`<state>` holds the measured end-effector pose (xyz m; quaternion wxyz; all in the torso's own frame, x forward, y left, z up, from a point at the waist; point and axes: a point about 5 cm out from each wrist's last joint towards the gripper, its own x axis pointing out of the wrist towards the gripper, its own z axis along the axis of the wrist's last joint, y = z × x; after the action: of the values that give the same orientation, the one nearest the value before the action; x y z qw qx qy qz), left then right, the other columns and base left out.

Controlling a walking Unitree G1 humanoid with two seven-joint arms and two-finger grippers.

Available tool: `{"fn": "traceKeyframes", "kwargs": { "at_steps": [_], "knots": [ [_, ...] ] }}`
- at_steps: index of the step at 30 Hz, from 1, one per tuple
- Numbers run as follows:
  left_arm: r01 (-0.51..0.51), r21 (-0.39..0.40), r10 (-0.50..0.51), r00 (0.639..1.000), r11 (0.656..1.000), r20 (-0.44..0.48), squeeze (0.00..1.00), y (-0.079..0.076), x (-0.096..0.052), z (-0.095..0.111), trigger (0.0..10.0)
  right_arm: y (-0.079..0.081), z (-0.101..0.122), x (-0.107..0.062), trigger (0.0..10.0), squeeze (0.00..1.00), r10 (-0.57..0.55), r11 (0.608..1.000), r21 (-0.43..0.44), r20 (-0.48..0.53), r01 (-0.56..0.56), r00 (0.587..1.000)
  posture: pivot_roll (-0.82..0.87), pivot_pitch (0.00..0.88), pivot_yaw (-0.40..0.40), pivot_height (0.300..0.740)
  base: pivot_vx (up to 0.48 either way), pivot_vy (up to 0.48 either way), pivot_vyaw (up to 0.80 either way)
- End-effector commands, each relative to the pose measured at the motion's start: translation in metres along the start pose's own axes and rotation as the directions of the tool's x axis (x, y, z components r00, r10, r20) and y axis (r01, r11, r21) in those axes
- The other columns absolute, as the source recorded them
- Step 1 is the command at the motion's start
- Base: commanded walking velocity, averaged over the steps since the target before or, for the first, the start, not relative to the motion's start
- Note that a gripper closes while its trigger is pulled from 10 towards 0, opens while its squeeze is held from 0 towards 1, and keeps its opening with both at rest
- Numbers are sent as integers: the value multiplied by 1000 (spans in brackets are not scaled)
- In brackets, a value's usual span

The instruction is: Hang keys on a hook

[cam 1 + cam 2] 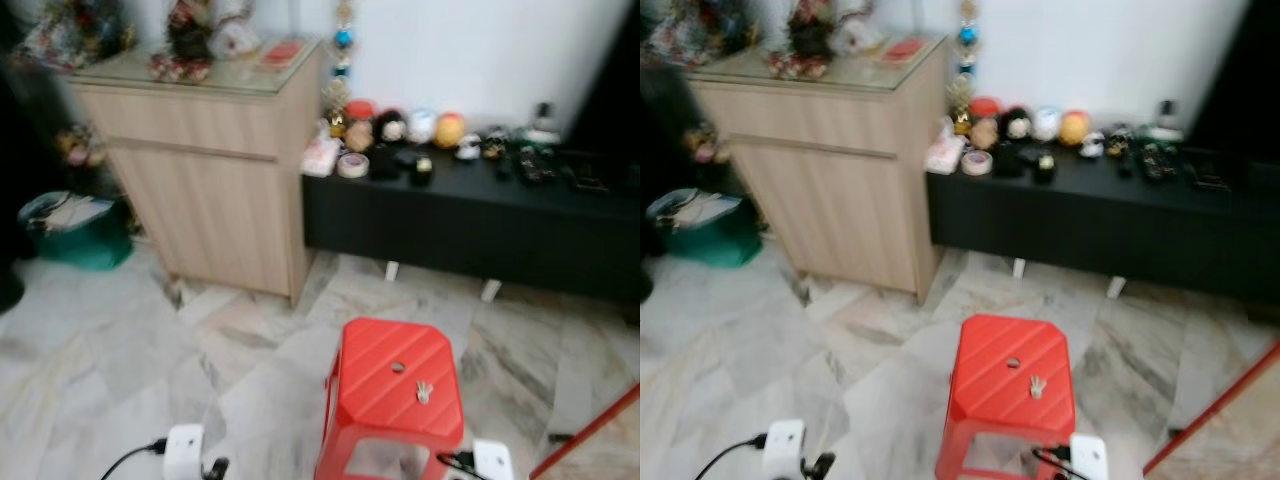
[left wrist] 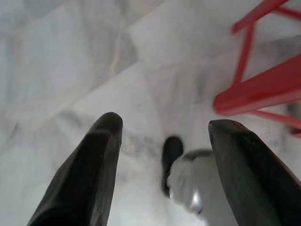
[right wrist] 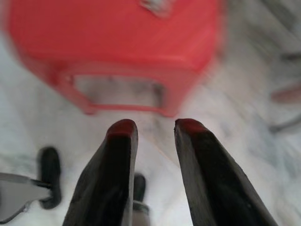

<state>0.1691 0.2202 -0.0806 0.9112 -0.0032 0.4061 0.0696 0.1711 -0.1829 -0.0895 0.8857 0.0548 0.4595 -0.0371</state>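
Grippers: left gripper [image 2: 162, 141] hangs low over the floor [image 1: 120, 350], fingers spread wide, holding nothing; right gripper [image 3: 153, 129] hangs low before the stool [image 1: 395, 385], fingers parted by a narrow gap, holding nothing.
Stool: red, directly ahead, standing on bare marble; sloped sides fall away from a flat ribbed top.
Keys: keys [image 1: 424, 391] lie on the stool top, toward its right front part, beside a small centre hole; nothing touches them.
Risk, grasp: keys are small and flat on ribbed plastic; a shallow pinch may push them toward the stool's edge and off onto the floor.
Risk, sight: views are blurred, so aim taken now may be off.
Risk, goal: no hook can be made out; judged a search remains.
Red pole: red pole [image 1: 590, 430] slants just right of the stool; a wide right-arm swing could strike it.
Open room: floor left of the stool is open up to the cabinet [image 1: 215, 170].
Far edges: bench [image 1: 470, 225], low and black, crowded with trinkets; green bin [image 1: 75, 232] far left.
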Motion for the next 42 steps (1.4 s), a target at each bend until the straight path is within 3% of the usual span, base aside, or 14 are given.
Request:
{"fn": "traceKeyframes", "kwargs": {
  "at_steps": [1, 11, 42],
  "knots": [
    [9, -4, -9, 1000, 1000, 21, 0, -4, 2, 7, 10000, -5, -7, -2, 10000, 0, -11, 1000, 6, -15, 11, 1000, 79, 0, -38, 740, 266, 0, 0],
    [8, -5, -7, 1000, 1000, 27, 0, -4, 2, 8, 10000, -5, -6, -2, 10000, 0, -2, 1000, 3, -13, 2, 1000, 77, 0, -37, 740, 266, 0, 636],
    [16, -11, -16, 999, 1000, 31, 0, -4, 1, 5, 10000, -7, -7, -3, 10000, 0, -36, 998, 45, 13, 36, 999, 82, 0, -41, 740, 0, 0, 0]
  ]
}}
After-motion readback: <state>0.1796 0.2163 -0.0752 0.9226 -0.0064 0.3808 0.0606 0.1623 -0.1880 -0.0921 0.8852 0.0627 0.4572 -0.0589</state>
